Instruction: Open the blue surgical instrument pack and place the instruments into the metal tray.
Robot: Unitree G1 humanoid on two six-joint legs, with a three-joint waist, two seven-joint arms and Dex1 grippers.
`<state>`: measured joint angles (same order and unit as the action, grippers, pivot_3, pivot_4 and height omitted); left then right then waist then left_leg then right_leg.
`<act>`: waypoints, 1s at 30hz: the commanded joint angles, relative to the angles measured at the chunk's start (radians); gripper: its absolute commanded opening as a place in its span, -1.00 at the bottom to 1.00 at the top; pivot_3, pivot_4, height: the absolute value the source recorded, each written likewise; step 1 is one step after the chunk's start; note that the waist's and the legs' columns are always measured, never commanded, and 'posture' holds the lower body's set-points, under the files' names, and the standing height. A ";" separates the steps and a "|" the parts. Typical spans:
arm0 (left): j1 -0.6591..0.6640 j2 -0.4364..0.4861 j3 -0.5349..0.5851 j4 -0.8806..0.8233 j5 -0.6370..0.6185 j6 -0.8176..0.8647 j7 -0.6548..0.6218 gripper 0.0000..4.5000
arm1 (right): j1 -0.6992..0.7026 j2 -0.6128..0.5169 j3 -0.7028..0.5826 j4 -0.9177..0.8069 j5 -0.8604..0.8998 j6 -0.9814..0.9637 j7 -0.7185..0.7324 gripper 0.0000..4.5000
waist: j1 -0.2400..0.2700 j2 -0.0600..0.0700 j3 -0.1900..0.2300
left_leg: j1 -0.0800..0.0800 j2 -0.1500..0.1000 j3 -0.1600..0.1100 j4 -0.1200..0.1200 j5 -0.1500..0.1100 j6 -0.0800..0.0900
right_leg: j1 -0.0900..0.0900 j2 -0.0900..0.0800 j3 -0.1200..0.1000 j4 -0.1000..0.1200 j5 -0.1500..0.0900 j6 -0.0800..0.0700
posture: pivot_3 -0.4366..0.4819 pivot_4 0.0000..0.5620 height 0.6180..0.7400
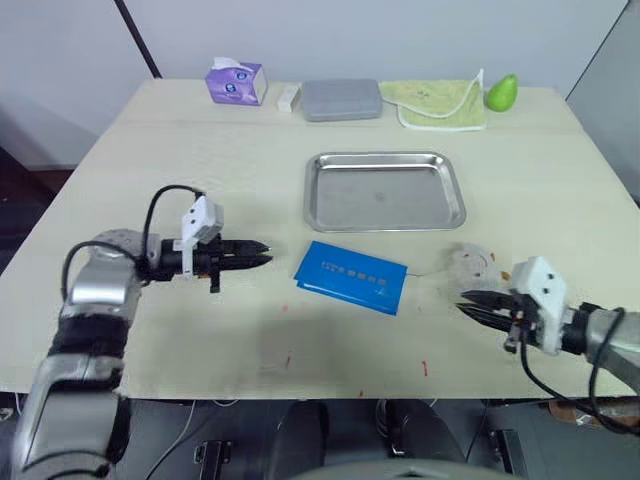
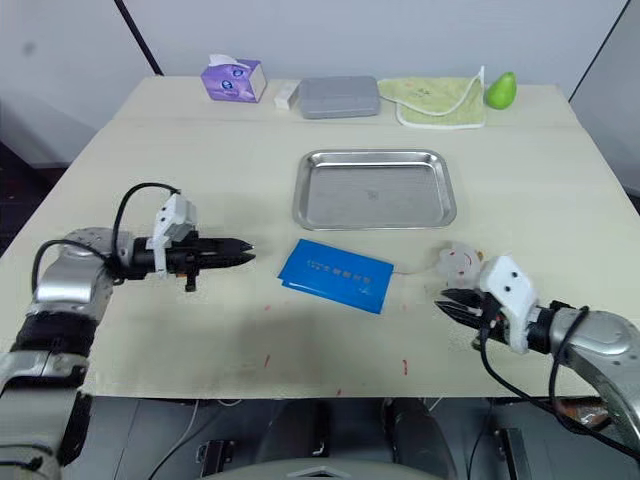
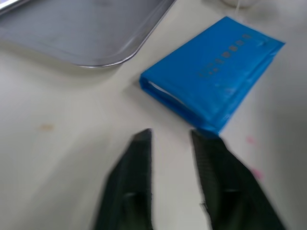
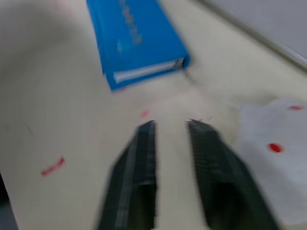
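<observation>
1. The blue surgical instrument pack (image 1: 351,277) lies flat and closed on the desk (image 1: 200,170), just in front of the metal tray (image 1: 384,190).
2. The left tool (image 1: 262,254) is near the pack's left side; its fingers are a little apart and hold nothing.
3. The right tool (image 1: 468,300) is near the pack's right side; a little open, holding nothing.

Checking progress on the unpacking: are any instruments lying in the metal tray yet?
No, the metal tray holds nothing, and the blue surgical instrument pack lies closed on the table in front of it.
</observation>
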<state>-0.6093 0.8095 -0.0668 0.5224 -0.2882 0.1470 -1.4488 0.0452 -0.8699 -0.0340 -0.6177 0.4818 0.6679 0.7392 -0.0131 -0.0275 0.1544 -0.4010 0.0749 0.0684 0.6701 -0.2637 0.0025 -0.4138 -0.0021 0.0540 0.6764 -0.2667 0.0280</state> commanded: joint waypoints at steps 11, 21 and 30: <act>-0.205 -0.146 -0.099 0.299 0.159 -0.220 -0.099 -0.96 | -0.321 0.130 0.328 0.145 -0.190 0.132 -0.067 -1.00 | 0.002 -0.001 0.000 | -0.003 0.000 0.000 0.002 0.000 0.000 | -0.003 0.000 0.000 0.002 0.000 0.000 | -0.05 -0.47 0.96; -0.144 -0.203 -0.084 0.198 0.135 -0.174 -0.107 -0.96 | -0.433 0.235 0.373 0.243 -0.218 0.064 0.011 -1.00 | -0.002 -0.001 0.000 | -0.007 0.001 -0.002 0.005 0.000 0.000 | -0.006 0.001 -0.001 0.004 0.000 0.000 | -0.05 -0.47 0.96; 0.013 -0.210 -0.064 -0.090 0.074 -0.029 -0.060 -0.96 | -0.393 0.149 0.331 0.221 -0.209 0.017 0.117 -1.00 | 0.005 -0.001 0.000 | -0.014 0.001 -0.007 0.009 0.000 0.000 | -0.009 0.000 -0.006 0.003 0.001 0.000 | -0.05 -0.47 0.96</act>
<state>-0.6010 0.6161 -0.1293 0.5104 -0.1746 0.0949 -1.5113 -0.3496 -0.7235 0.3138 -0.3445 0.2457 0.7166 0.8263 -0.0084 -0.0282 0.1541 -0.4155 0.0754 0.0615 0.6790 -0.2637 0.0026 -0.4231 -0.0022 0.0476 0.6799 -0.2662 0.0282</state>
